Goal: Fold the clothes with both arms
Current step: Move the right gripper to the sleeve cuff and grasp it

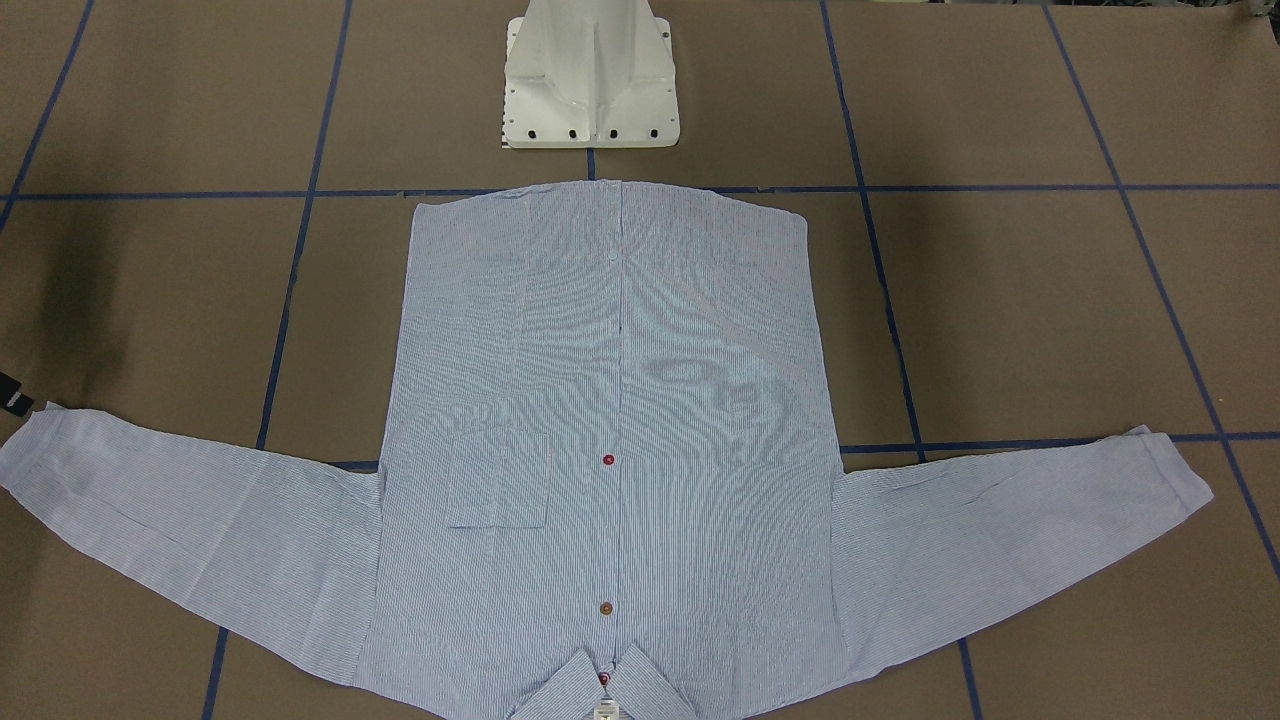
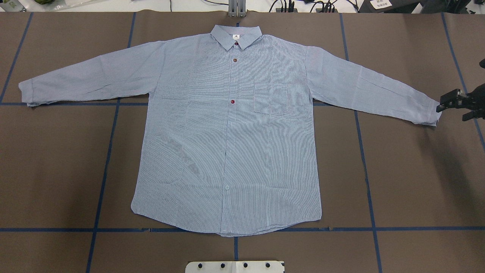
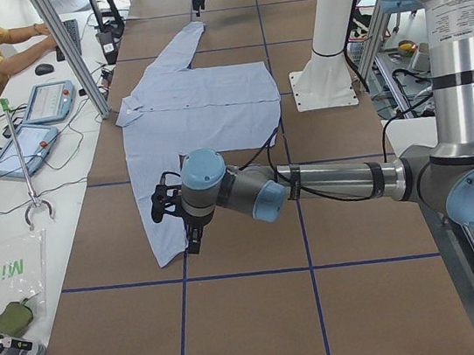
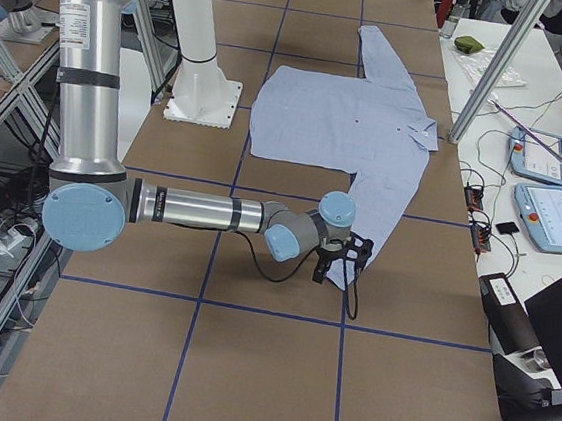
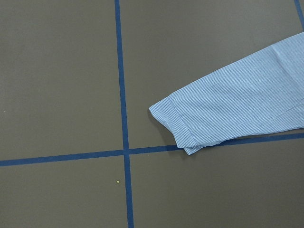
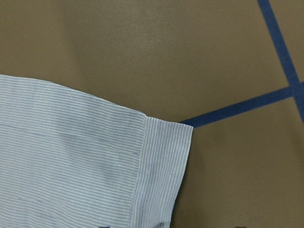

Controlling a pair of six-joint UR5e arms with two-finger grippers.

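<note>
Progress: none of the folding is done. The shirt (image 2: 227,132) lies flat and face up on the table (image 2: 57,170). Its placket is buttoned, the collar points away from the robot and the hem is just short of the white pedestal (image 1: 590,80). Both sleeves are spread wide to either side and angled slightly toward the hem. We see no crease or fold-over anywhere, so sleeves, sides and body are all left to do.

Right arm (image 4: 211,208): the forearm is stretched out low and roughly level over the table, with the wrist turned down at the end. The right pincer (image 2: 454,108) sits just beside the end of the sleeve on that side. Its fingers look spread, with nothing between them. Its wrist view shows the right cuff (image 6: 164,166) flat on the brown surface, unpinched.

Left arm (image 3: 335,181): it mirrors that pose, reaching out level with the wrist bent down. The left pincer (image 3: 176,217) hangs over the far end of the other sleeve. It shows only in the side view, so we cannot tell whether it is spread or closed. Its wrist view looks down on the left cuff (image 5: 175,123), which lies free beside a crossing of blue tape (image 5: 124,153).

Our read is that both arms are staged for a first grasp at the cuffs.
</note>
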